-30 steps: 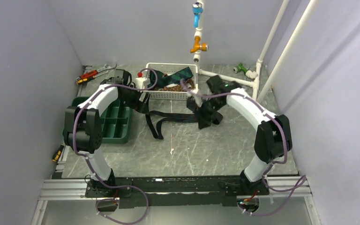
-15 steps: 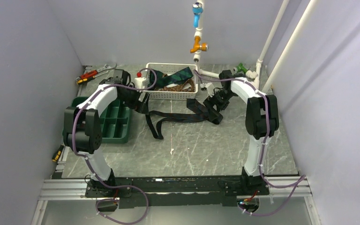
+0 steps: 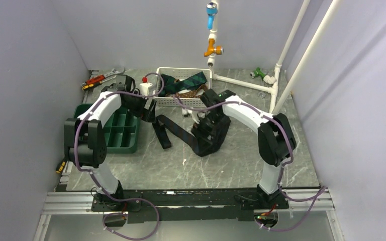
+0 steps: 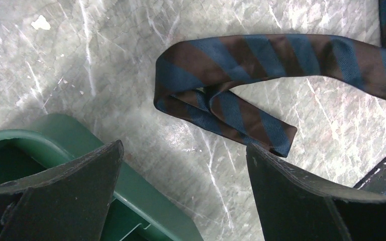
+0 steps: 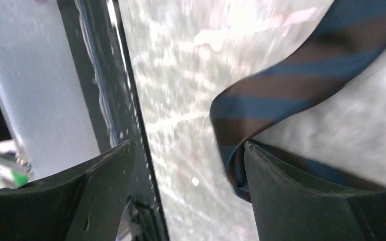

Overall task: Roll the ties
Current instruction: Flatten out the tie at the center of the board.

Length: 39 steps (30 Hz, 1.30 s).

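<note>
Top external view: a striped tie (image 3: 178,131) lies strung across the middle of the table (image 3: 241,160), with other ties (image 3: 191,80) heaped in the white basket (image 3: 171,102) at 12 o'clock. The left tool (image 4: 183,148), jaws wide and empty, hovers beside the green tray (image 4: 151,201) at 9 o'clock. It is just left of the tie's doubled-back narrow end, seemingly placed to start the roll there. The right tool (image 5: 188,145), likewise spread wide and clamping nothing, hangs low near the middle of the table. There the fabric brushes one finger (image 5: 301,201), and blur hides the rest. No roll is yet begun.
</note>
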Available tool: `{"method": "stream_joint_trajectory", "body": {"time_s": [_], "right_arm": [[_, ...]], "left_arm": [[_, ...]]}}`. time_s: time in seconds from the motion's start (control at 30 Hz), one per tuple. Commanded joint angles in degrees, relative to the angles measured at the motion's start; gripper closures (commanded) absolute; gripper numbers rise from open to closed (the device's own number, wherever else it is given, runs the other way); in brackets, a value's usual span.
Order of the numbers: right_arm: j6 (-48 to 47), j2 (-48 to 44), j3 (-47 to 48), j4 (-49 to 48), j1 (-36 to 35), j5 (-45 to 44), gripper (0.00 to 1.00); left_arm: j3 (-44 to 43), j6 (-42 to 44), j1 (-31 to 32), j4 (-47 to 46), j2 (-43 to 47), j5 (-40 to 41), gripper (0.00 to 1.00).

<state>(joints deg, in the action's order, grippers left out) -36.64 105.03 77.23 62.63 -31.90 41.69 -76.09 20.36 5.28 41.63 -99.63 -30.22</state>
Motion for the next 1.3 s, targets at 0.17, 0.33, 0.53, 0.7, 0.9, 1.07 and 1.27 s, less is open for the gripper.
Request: {"method": "stream_joint_trajectory", "body": {"time_s": [0.17,0.33,0.53,0.7,0.9,1.07,1.27], "right_arm": [[1.16,1.92,10.83,-7.68,10.02,-12.27,0.21],[-2.62,6.03,10.82,-12.26,10.76,-19.51,0.23],[-2.78,11.11,10.29,-15.48,9.50,-23.47,0.24],[-5.92,9.94,1.33,-16.45,10.64,-30.99,0.32],[-7.81,-2.16,-14.78,-16.58,17.40,-35.65,0.38],[-9.89,-13.43,-26.85,-17.04,21.89,-39.05,0.40],[-10.18,-20.05,-30.51,-16.35,26.93,-40.64,0.43]], "left_arm": [[1.91,0.63,-1.41,0.15,3.90,-0.01,0.01],[0.75,0.57,-1.41,0.54,3.15,-0.34,0.02],[0.35,-0.06,-1.41,0.31,3.42,0.45,0.02],[1.04,2.72,-1.35,0.61,4.54,-0.32,0.05],[2.43,10.60,0.53,-0.34,5.74,0.99,0.11],[4.25,17.57,6.35,-2.72,5.63,6.25,0.16],[0.68,18.34,10.15,-3.86,0.43,8.57,0.25]]}}
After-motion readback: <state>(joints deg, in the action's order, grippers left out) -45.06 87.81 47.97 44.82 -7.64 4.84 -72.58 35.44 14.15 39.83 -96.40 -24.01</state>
